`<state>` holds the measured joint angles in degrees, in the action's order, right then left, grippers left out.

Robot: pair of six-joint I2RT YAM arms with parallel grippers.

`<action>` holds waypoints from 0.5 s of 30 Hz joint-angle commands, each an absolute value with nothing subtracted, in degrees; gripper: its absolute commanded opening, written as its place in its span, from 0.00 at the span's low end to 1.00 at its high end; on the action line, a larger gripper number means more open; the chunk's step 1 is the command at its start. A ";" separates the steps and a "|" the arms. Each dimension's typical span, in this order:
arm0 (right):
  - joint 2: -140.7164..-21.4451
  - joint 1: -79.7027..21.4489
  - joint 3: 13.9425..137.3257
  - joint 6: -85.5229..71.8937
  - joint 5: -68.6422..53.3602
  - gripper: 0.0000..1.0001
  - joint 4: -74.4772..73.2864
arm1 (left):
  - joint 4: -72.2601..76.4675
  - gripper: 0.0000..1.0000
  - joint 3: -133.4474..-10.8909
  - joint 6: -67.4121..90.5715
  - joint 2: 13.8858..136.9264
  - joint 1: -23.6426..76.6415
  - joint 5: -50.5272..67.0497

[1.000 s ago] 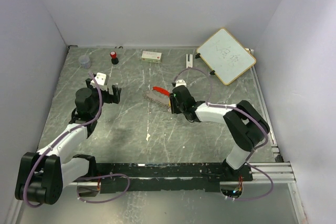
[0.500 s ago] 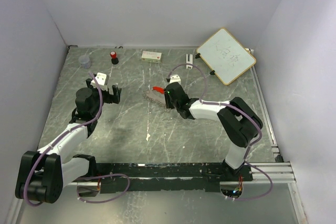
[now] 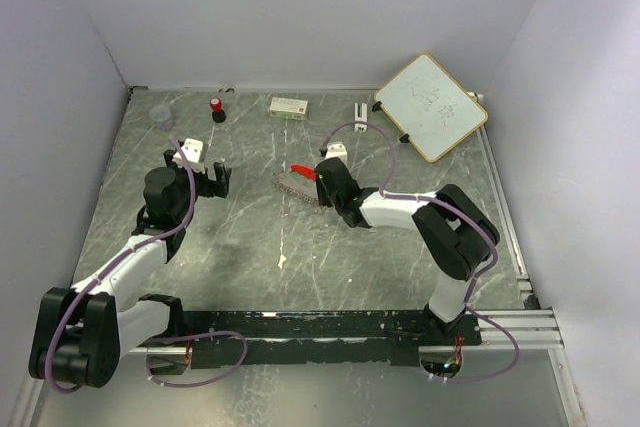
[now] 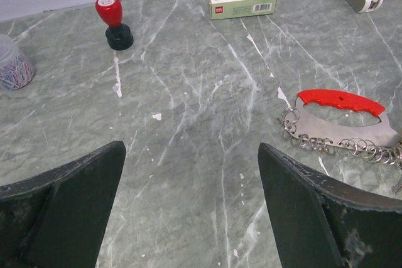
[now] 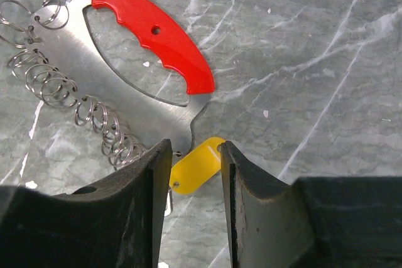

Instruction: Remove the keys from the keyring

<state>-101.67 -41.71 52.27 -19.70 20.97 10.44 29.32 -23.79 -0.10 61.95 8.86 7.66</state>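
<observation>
1. Yellow plastic sits between the fingers of our right gripper (image 5: 195,150). The yellow key (image 5: 196,166), small and smooth, lies with its long axis slanting across the gap. The pads have yet to close on it, so we judge it not yet gripped.
2. Just beyond the fingertips, the red-handled tool (image 5: 154,32) has a scalloped grip on flat bright steel. The keyring (image 5: 56,83), a chain of thin wire loops, trails leftward on the marbled worktop (image 5: 326,61).
3. Our left gripper (image 4: 191,147) stands wide open, well apart from the bunch, which lies ahead to its right.

Left pincer (image 4: 190,149) spread wide on a bent arm; right pincer (image 5: 195,149) narrowed, arm stretched toward centre.
</observation>
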 commanded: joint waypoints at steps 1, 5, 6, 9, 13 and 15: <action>-102.87 -42.12 51.50 -21.06 22.73 0.38 10.90 | 31.22 0.98 -23.37 -0.69 61.78 9.32 7.29; -103.53 -42.37 51.34 -22.07 23.69 0.44 10.51 | 31.20 0.98 -23.42 -0.70 61.76 9.36 7.56; -103.80 -42.44 51.47 -22.41 23.99 0.45 10.42 | 31.17 0.98 -23.46 -0.70 61.72 9.32 7.51; -104.76 -42.68 51.76 -23.32 25.13 0.46 9.84 | 31.20 0.98 -23.47 -0.70 61.75 9.32 7.55; -106.08 -43.22 52.47 -24.02 26.21 0.46 8.59 | 31.16 0.98 -23.39 -0.77 61.64 9.31 7.51; -106.29 -43.55 52.79 -24.48 26.96 0.47 7.43 | 31.13 0.98 -23.40 -0.79 61.64 9.32 7.35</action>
<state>-104.71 -42.70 52.05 -22.83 24.34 9.98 29.32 -23.79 -0.14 61.95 8.86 7.66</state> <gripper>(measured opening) 0.463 0.981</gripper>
